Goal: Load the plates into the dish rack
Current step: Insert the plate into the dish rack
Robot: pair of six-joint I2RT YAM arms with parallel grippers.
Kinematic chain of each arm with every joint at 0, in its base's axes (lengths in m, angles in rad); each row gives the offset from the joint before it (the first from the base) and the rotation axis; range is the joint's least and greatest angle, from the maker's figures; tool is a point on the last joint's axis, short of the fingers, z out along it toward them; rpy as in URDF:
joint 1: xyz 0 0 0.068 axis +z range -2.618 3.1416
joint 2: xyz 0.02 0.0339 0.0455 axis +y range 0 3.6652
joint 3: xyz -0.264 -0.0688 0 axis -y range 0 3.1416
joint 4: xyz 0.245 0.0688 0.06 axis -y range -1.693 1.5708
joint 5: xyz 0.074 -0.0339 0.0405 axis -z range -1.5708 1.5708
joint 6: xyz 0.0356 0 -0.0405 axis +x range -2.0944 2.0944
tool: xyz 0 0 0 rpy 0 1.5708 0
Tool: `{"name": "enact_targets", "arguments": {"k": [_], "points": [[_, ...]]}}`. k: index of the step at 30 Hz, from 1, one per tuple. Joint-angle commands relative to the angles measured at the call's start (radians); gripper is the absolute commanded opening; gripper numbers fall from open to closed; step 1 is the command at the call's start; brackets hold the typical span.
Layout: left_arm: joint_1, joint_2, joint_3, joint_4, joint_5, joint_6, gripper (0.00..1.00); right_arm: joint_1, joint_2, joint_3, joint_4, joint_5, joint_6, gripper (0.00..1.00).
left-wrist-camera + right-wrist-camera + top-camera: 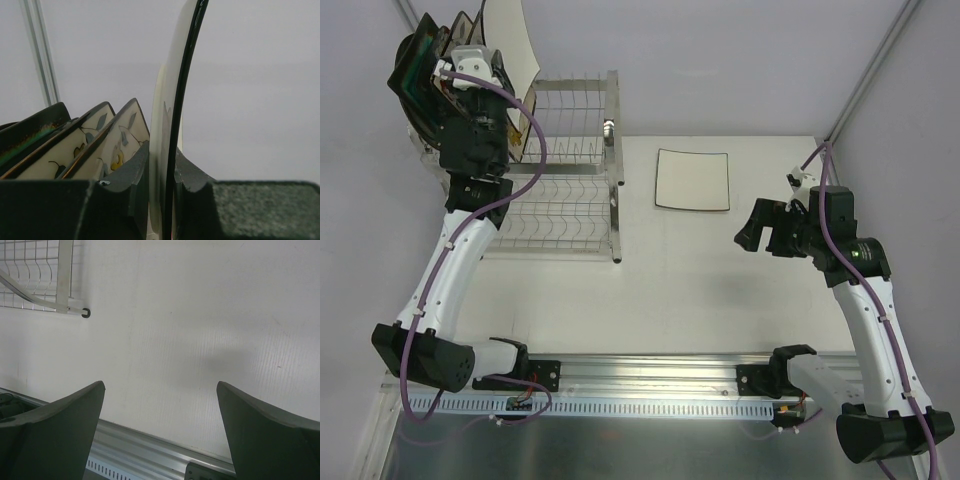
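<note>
White table [720, 290], square plate [692, 180] beside rack [570, 215]

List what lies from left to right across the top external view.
First the racked plates → held square plate → bare right part of the dish rack → white square plate → open right gripper.

We see soft, even, bright light from overhead. The white desk [720, 290] carries only faint shadows, and in the wrist view a pale grey patch lies ahead of the right pincer [160, 385]. Close up, the left pincer [162, 167] and the plate [170, 100] it grips look soft and out of focus.
</note>
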Motion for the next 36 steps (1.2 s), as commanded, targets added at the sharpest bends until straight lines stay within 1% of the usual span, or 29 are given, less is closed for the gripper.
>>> {"name": "enact_targets", "arguments": {"k": [1, 26, 36], "points": [[0.002, -0.037, 0.030, 0.241, 0.036, -0.023, 0.00, 0.008, -0.001, 0.039, -0.005, 0.000, -0.021, 1.00], [0.002, -0.071, -0.076, 0.208, 0.033, -0.048, 0.00, 0.009, -0.008, 0.039, -0.005, -0.012, -0.015, 1.00], [0.002, -0.107, -0.126, 0.204, 0.024, -0.046, 0.00, 0.014, -0.014, 0.035, -0.003, -0.012, -0.015, 1.00]]}}
